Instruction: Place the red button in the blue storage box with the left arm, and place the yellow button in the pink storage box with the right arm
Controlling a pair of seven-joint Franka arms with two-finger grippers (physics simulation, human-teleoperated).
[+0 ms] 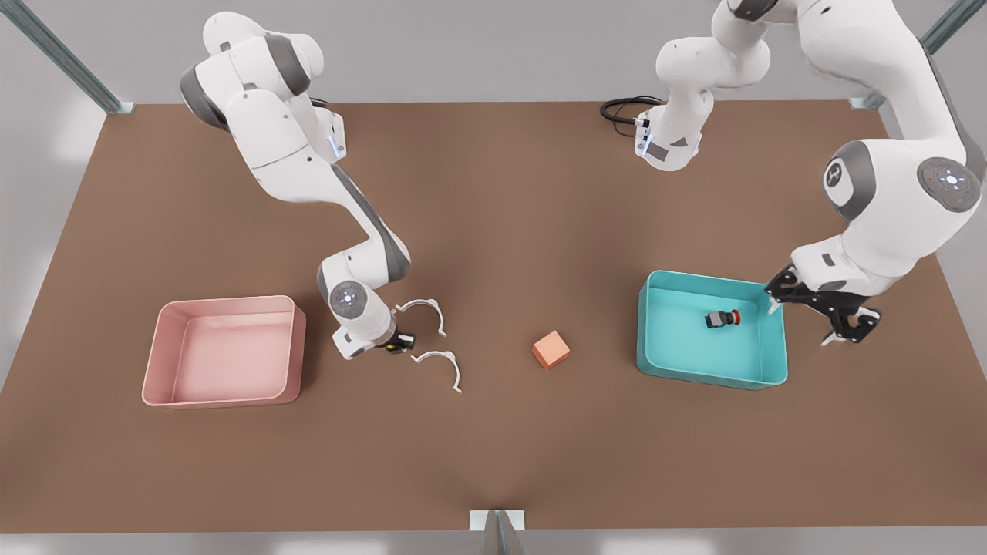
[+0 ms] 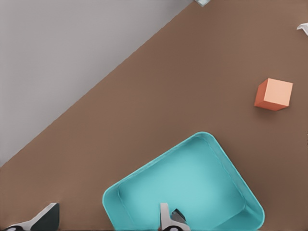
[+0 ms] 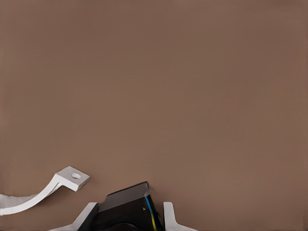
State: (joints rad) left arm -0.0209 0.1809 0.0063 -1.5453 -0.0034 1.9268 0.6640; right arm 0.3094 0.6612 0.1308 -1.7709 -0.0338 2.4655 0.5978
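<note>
While hovering just outside a corner of the blue box [image 1: 709,378] at the front view's right, holds the left gripper [image 1: 800,324] with fingers spread wide and nothing between them. Finds the red button [image 1: 723,318] lying on its side on that box's floor, toward the wall nearest the left gripper, with an orange cube [image 1: 550,349] on the table well apart. Over at the front view's left, has the right gripper [image 1: 397,341] pinching the yellow button [image 3: 127,209] by its black body, between the pink box [image 1: 224,401] and two white curved brackets [image 1: 439,366], outside the box.
</note>
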